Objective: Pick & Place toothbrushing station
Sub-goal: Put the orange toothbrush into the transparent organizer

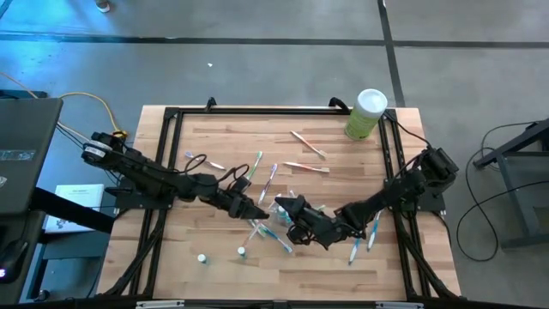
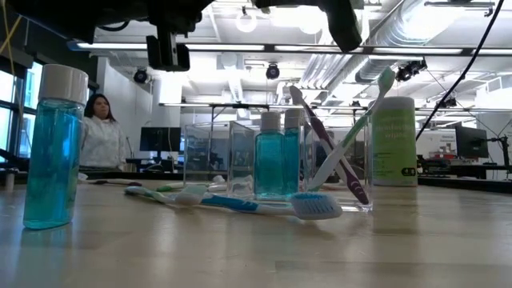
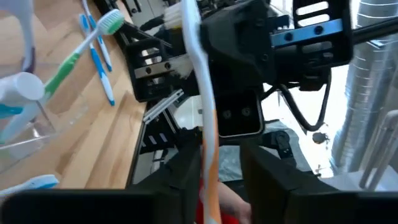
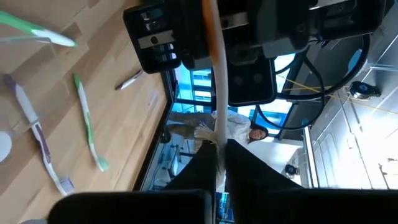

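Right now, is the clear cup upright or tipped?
Upright: the cup stands on its base, green brush and purple brush leaning inside.

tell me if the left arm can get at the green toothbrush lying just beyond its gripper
Probably yes, though a purple-white toothbrush lies between the left gripper and the green toothbrush. But it now straddles the orange-white toothbrush that the right gripper grips.

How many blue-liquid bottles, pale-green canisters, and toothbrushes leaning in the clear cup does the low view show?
Blue-liquid bottles: 3
Pale-green canister: 1
Toothbrushes leaning in the clear cup: 2 (one green, one purple)
Total: 6
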